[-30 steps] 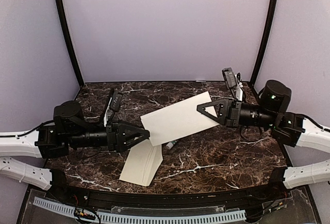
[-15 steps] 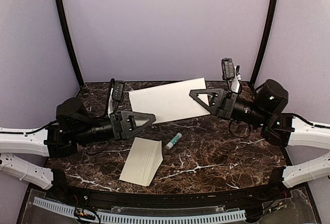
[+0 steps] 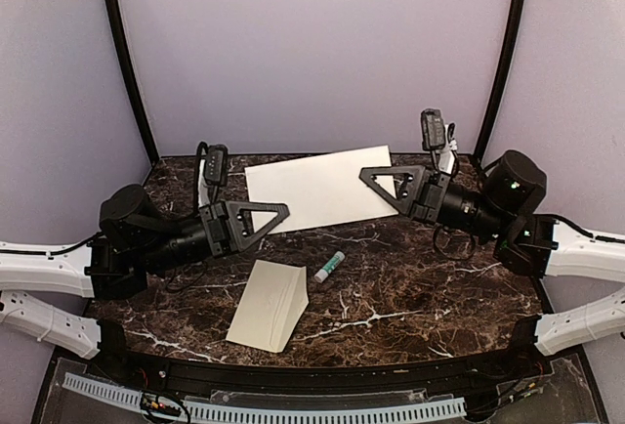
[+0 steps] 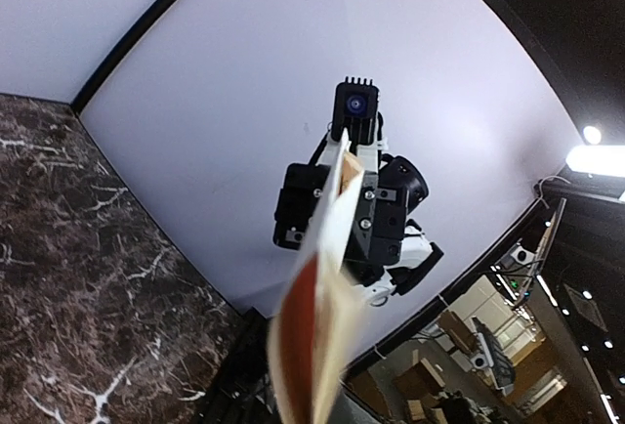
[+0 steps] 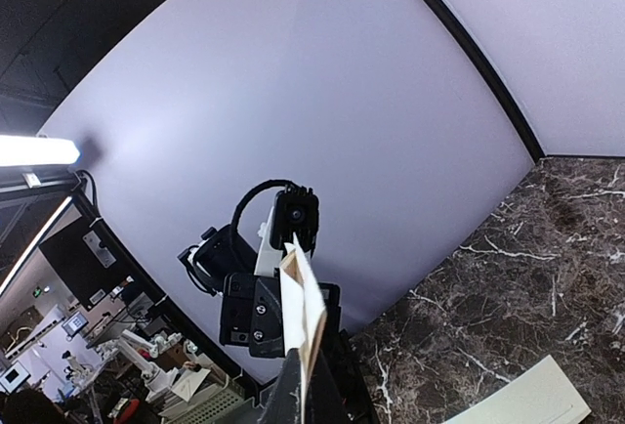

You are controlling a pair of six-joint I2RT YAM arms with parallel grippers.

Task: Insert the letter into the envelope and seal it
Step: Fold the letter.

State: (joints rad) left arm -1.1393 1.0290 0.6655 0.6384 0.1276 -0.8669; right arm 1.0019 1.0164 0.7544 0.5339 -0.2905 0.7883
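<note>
So at this point I had the envelope (image 3: 317, 190) up off the desk (image 3: 420, 287), strung between both arms. Its long axis ran roughly 9 to 3 o'clock, with the 3 o'clock end tipped a bit higher. My left jaws (image 3: 281, 212) were pinched shut on the corner at about 8 o'clock, and my right jaws (image 3: 365, 175) were clamped on the short edge at 3 o'clock. Both wrist cams saw the paper edge-on, running straight out toward the other arm. The fingers themselves barely showed in those shots, so the grip call came from the overhead view.

What mattered for the next move was that the letter (image 3: 269, 307) sat folded on the desk at 6 o'clock from the envelope, well below it and closer to my left arm. A glue stick (image 3: 329, 266) lay just beside it at about 2 o'clock. I figured the left arm would have to let go and fetch the letter while the right kept hold.
</note>
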